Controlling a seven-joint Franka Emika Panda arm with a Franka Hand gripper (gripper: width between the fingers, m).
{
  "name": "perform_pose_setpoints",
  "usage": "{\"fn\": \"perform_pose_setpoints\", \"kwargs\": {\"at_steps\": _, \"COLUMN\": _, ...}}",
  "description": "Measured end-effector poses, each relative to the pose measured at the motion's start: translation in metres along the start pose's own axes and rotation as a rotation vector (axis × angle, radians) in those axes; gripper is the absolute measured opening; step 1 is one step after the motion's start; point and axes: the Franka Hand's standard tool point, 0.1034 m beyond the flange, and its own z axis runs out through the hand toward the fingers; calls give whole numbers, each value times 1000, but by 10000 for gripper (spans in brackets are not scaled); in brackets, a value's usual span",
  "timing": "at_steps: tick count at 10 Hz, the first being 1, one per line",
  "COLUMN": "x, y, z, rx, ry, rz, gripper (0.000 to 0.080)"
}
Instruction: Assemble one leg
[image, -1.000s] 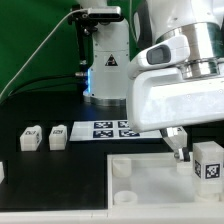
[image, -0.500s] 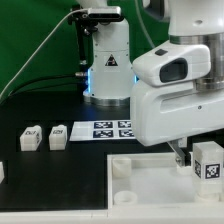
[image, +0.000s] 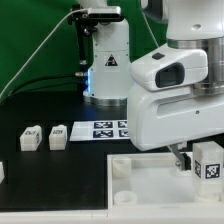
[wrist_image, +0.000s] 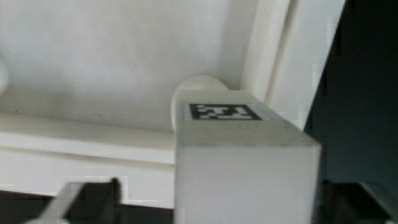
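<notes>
One leg (image: 208, 161) stands upright on the white tabletop (image: 150, 186), near its corner at the exterior view's right, tag toward the camera. My pincer (image: 182, 157) hangs low around it, one finger on each side. From outside I see one dark finger and not its partner; the jaws are still spread and closing, but I cannot tell whether they touch the leg. In the wrist view the leg (wrist_image: 246, 160) looms close and upright, with the tabletop (wrist_image: 107, 70) behind. My judgement: the step is seating this leg in its corner. I would hold it vertical, grip it squarely on flat sides, and turn gently without side push, since a tilt could jam it. Three loose pieces (image: 30, 138) lie on the surface.
</notes>
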Motion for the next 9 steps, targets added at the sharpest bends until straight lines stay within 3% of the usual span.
{"fn": "perform_pose_setpoints", "kwargs": {"at_steps": 2, "x": 0, "y": 0, "z": 0, "rx": 1, "ry": 0, "rz": 41, "gripper": 291}}
{"fn": "perform_pose_setpoints", "kwargs": {"at_steps": 4, "x": 1, "y": -1, "z": 0, "rx": 3, "ry": 4, "rz": 88, "gripper": 292}}
{"fn": "perform_pose_setpoints", "kwargs": {"at_steps": 6, "x": 2, "y": 2, "z": 1, "rx": 7, "ry": 31, "rz": 531, "gripper": 292}}
{"fn": "perform_pose_setpoints", "kwargs": {"at_steps": 8, "x": 2, "y": 9, "z": 1, "rx": 69, "ry": 10, "rz": 951, "gripper": 292}}
{"fn": "perform_pose_setpoints", "kwargs": {"at_steps": 9, "x": 2, "y": 9, "z": 2, "rx": 69, "ry": 5, "rz": 1060, "gripper": 294}}
